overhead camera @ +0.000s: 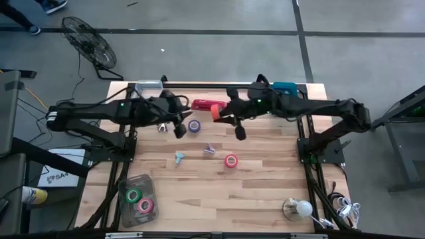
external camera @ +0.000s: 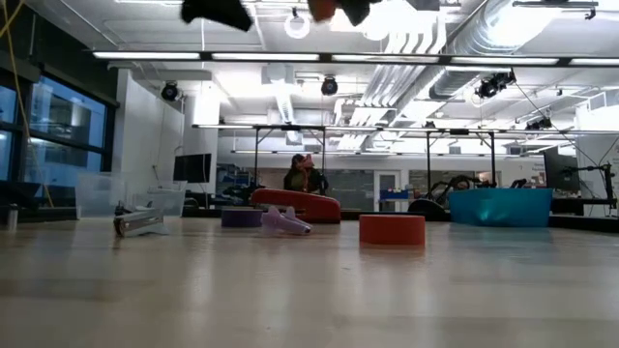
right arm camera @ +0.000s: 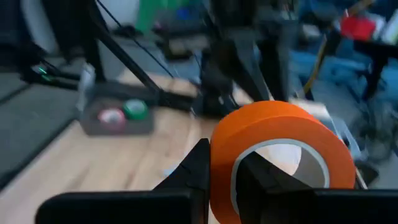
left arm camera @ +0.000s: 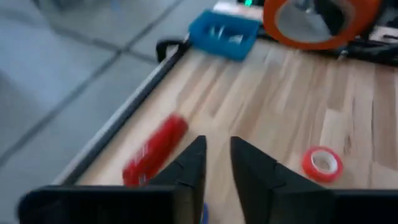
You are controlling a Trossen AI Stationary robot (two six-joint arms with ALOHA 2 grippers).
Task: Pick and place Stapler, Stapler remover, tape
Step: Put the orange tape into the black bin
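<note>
an orange tape roll is being held clamped in the right tool, lifted off the bench just beside the stapler (the roll's rim is pinched between the two fingers, as the right wrist view shows). the stapler is lying flat near the bench's far edge. the left tool is being held above the bench on the stapler's other side, its fingers slightly apart and gripping nothing. a purple tape roll is resting just nearer than the stapler, beside the left tool. a red tape roll is lying farther from the stapler, toward mid-bench. green and pink rolls are sitting in a clear bin, well apart from the stapler.
</note>
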